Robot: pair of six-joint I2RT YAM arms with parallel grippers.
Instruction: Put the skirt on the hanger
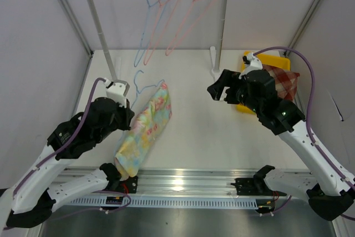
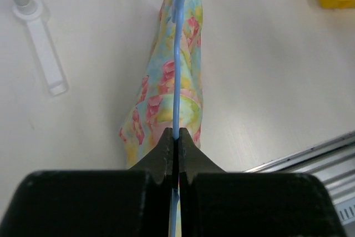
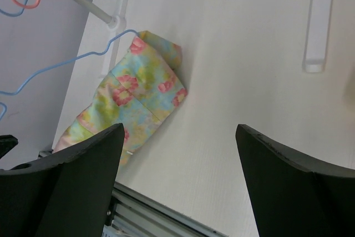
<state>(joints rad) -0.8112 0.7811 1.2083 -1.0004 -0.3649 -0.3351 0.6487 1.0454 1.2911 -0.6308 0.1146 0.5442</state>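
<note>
"Where is the skirt (image 1: 145, 131)?"

"Hanging from the blue hanger, running from the left end effector (image 2: 176, 137) toward its 12 o'clock. That end effector is clamped on the blue hanger (image 2: 177, 70)."

"And the right end effector (image 3: 178, 131)?"

"Spread wide, with the skirt at its 10 o'clock. The left end effector hides the skirt's near end."
</note>
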